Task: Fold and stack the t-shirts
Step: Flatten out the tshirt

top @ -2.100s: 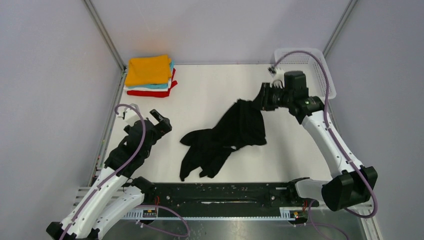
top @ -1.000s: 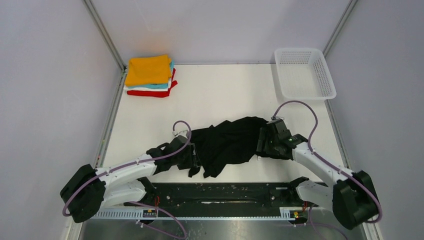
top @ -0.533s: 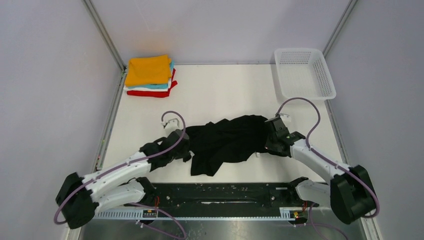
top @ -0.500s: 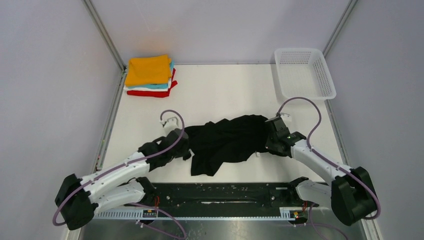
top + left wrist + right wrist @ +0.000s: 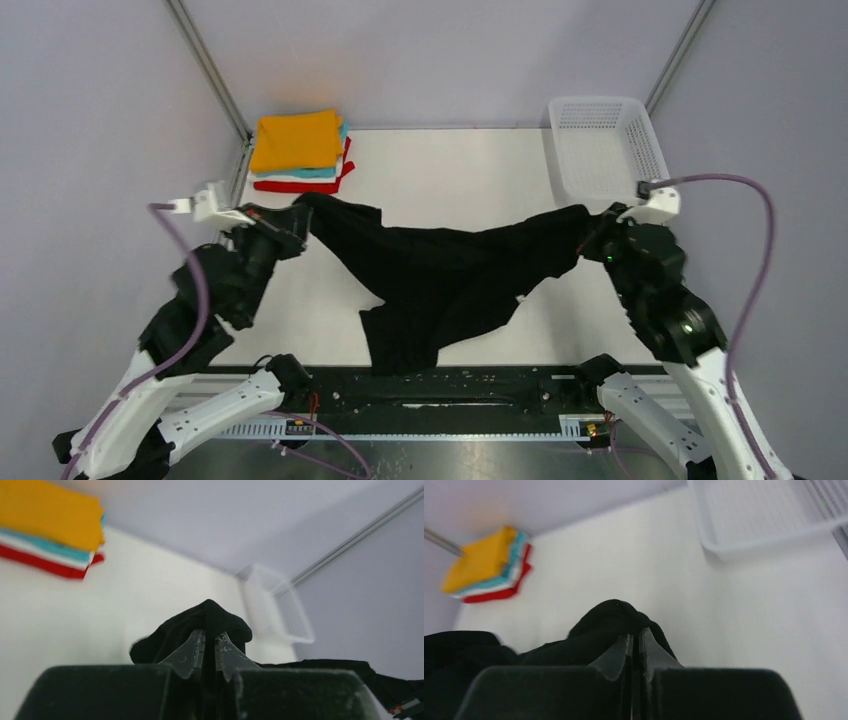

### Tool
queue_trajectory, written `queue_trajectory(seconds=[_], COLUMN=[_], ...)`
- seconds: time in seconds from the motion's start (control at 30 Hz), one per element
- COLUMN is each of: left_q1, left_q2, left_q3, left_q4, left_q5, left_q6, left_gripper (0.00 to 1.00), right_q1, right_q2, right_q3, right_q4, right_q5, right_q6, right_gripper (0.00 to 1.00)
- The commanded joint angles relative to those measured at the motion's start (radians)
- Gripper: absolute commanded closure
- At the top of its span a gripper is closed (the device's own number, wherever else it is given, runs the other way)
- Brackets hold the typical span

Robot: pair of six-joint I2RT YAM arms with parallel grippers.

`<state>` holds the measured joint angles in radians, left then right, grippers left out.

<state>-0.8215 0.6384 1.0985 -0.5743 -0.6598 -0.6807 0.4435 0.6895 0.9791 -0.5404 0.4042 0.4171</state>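
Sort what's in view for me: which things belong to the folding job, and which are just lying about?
Part of the job:
- black t-shirt, held stretched between the left gripper and the right gripper
- folded stack of orange, teal, white and red t-shirts, far left corner

Just lying about:
- white mesh basket, far right corner

No readable text, labels, brand marks, numbers or signs appear in any of the 3 views; the cloth, basket, arms and walls all look plain and unmarked.
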Motion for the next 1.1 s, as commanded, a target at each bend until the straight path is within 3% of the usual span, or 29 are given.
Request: queue_trajectory(seconds=[0.0, 0.27, 0.47, 0.6, 0.73, 0.83, 0.9, 0.97, 1.0, 1.07], left_q1=[-0.001, -0.001, -0.001, -0.001, -0.001, -0.001, 0.005, 0.068, 0.136, 0.317], left_q2=[-0.075, -0.092, -0.122, -0.121, -0.081, -0.055, 0.009, 0.102, 0.151, 0.25], left_q3=[0.17, 0.432, 0.457, 0.406, 0.333, 0.15, 0.063, 0.007, -0.039, -0.159], left_q4=[0.184, 0.208, 0.196, 0.158, -0.037, -0.086, -0.214, -0.352, -0.352, -0.186], left_q5=[0.077, 0.32, 0.293, 0.173, -0.127, -0.384, -0.51, -0.478, -0.39, -0.15], left_q6=[0.201, 0.309, 0.296, 0.267, 0.135, 0.013, -0.129, -0.275, -0.287, -0.155], left_gripper=[1.0, 1.0, 1.0, 1.0, 1.0, 1.0, 0.98, 0.95, 0.94, 0.87], right_q1=[0.005, 0.005, 0.004, 0.005, 0.005, 0.003, -0.016, -0.076, -0.112, -0.177], right_q2=[-0.109, -0.152, -0.091, -0.004, 0.099, 0.219, 0.323, 0.444, 0.514, 0.666], right_q3=[0.163, 0.492, 0.71, 0.765, 0.675, 0.569, 0.519, 0.487, 0.479, 0.492], right_q4=[-0.007, -0.069, -0.125, -0.156, -0.111, -0.016, 0.049, 0.096, 0.116, 0.136], right_q5=[-0.118, -0.238, -0.259, -0.107, 0.113, 0.269, 0.294, 0.197, 0.131, 0.029], right_q6=[-0.083, -0.159, -0.211, -0.253, -0.313, -0.367, -0.379, -0.344, -0.304, -0.225], right_gripper=[1.0, 1.0, 1.0, 1.0, 1.0, 1.0, 1.0, 1.0, 1.0, 1.0])
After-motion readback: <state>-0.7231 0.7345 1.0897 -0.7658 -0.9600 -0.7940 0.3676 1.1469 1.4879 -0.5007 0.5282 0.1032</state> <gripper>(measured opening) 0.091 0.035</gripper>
